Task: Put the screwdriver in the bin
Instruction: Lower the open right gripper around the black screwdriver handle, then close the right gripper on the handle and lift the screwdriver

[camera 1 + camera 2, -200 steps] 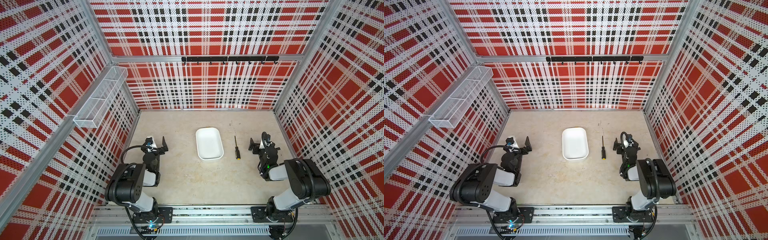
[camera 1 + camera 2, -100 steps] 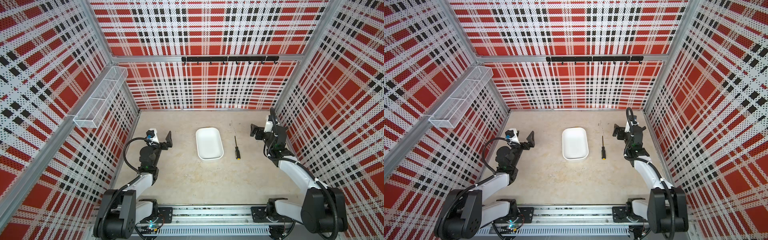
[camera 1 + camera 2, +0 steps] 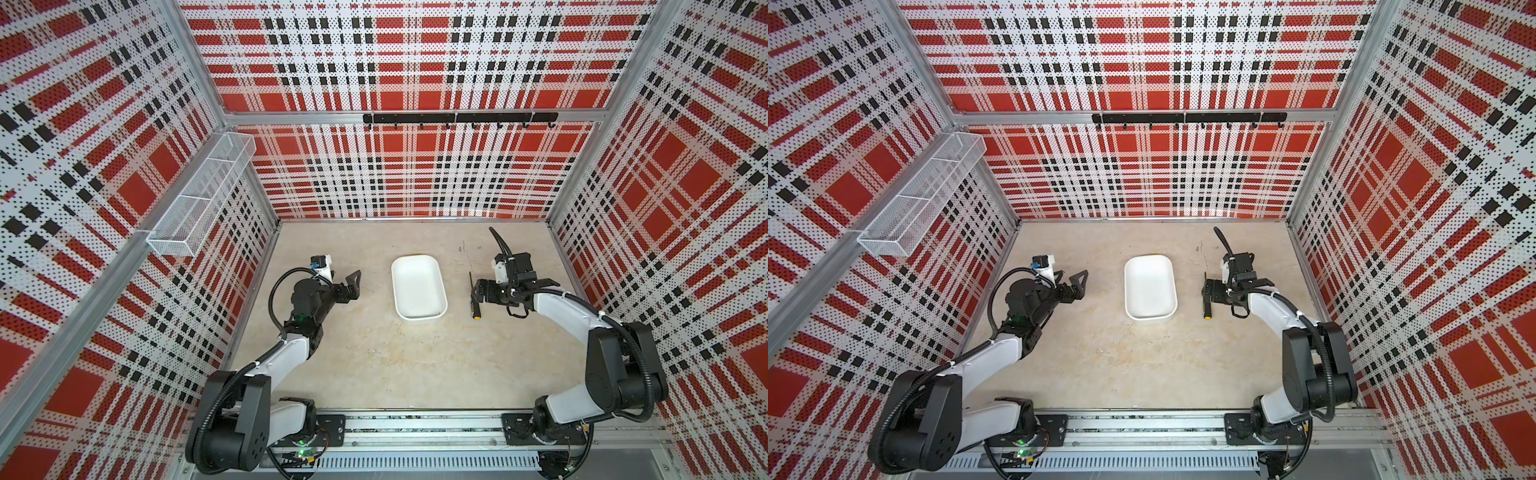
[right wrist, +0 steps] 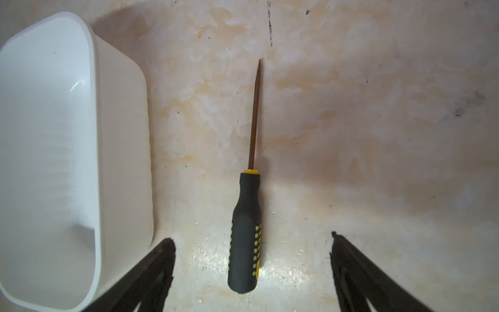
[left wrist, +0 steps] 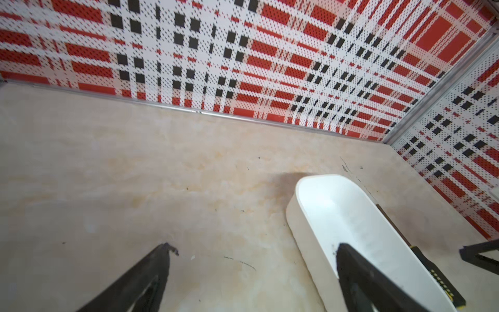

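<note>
Right gripper point(image 4: 251, 239) has swung in over the screwdriver point(image 4: 244, 229); fingers spread either side of the handle, clear of it; screwdriver flat on table point(image 3: 374, 365), just beside the bin point(image 3: 417, 286), outside it; left gripper point(image 5: 253, 247) advanced, fingers spread, empty

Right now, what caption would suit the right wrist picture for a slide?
Open right gripper lined up over the screwdriver, which lies on the table beside the white bin.

- bright, even overhead light; both top views are sharp, with straight lines bowing at the edges.
- the bin point(image 4: 48, 135) casts a soft shadow and shows a small glint.
- left wrist view looks sharp; the tabletop point(image 4: 270, 270) glares in the right wrist view.
</note>
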